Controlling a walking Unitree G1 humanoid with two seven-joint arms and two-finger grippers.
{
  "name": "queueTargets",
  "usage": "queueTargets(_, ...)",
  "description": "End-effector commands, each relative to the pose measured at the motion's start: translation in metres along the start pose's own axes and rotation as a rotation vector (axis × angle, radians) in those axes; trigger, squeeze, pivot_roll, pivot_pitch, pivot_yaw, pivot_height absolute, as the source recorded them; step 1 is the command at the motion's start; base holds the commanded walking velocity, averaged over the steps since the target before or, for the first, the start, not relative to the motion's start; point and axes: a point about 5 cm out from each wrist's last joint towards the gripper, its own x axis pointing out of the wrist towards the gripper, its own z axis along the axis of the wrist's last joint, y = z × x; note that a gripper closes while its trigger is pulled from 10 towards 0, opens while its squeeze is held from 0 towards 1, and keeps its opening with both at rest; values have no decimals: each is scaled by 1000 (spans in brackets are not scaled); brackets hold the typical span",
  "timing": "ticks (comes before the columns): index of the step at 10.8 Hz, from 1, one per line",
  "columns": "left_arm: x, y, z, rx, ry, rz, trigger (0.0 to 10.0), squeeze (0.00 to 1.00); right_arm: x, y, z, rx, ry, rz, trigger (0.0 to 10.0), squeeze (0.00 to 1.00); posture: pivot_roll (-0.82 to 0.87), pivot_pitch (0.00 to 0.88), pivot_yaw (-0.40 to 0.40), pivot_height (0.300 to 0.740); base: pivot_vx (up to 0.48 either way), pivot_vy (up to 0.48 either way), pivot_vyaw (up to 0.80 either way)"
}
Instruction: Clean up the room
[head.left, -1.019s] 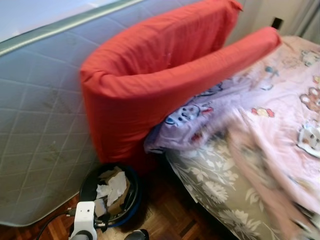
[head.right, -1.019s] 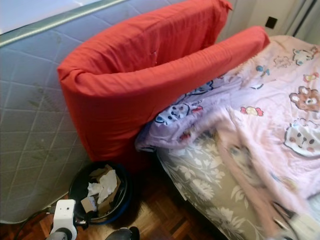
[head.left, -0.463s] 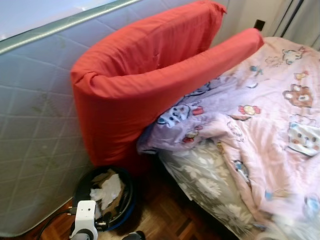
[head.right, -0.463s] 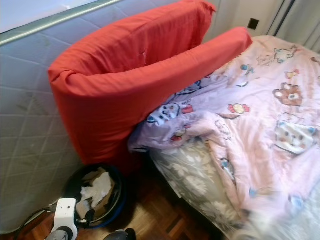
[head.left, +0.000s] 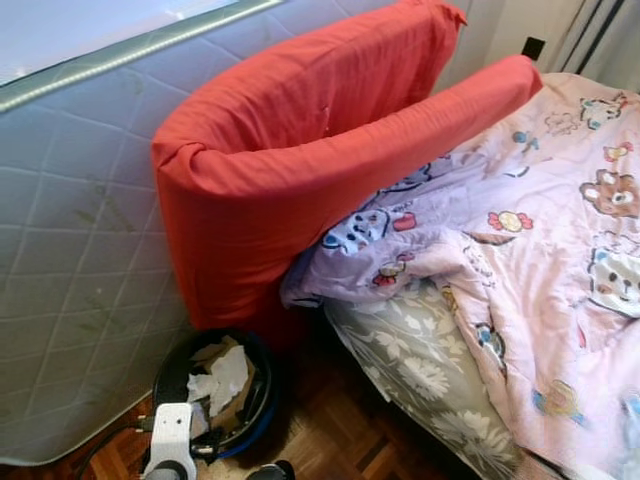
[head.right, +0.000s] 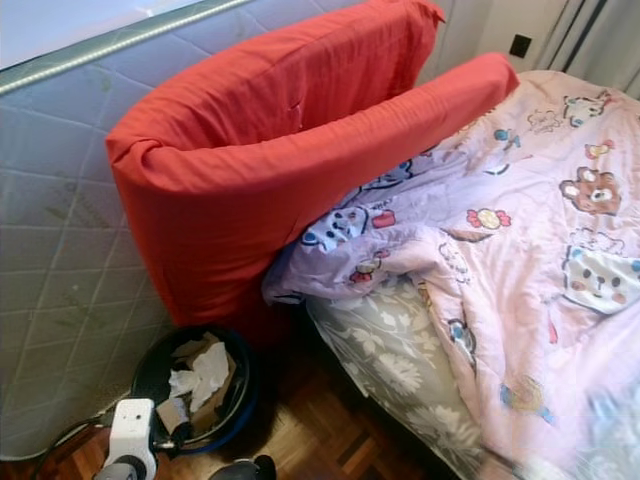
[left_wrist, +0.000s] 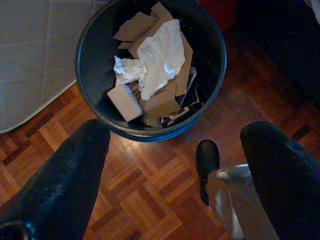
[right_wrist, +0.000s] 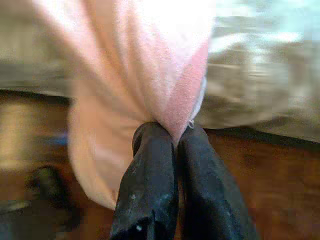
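Note:
A pink cartoon-print blanket (head.left: 560, 300) lies rumpled across the bed, over a purple printed blanket (head.left: 400, 230). Its edge hangs down the bed's side. In the right wrist view my right gripper (right_wrist: 176, 137) is shut on a fold of the pink blanket (right_wrist: 165, 75), low beside the bed and over the wooden floor. My left gripper (left_wrist: 177, 135) is open, with nothing between its fingers (left_wrist: 75, 170). It hangs above the floor next to a dark round bin (left_wrist: 218, 60) holding crumpled paper (left_wrist: 160, 50) and cardboard scraps.
A thick red folded pad (head.left: 300, 150) leans between the bed and a grey mattress (head.left: 70, 250) standing on its edge. The bin (head.left: 175, 365) sits on parquet (head.left: 330, 440) at the pad's foot. The bed's floral sheet (head.left: 420, 350) shows below the blankets.
The pink blanket's near edge was blurred in motion a second ago; now it is still moving. The view swung slightly right, then back. The left arm stayed still.

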Motion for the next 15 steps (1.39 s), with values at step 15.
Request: queueTargets(15,-3,0,-11,19,60,-24,10000,0,-12,-2,-55,-269,198,45,10000,0,144,185,6,740,0,0,0)
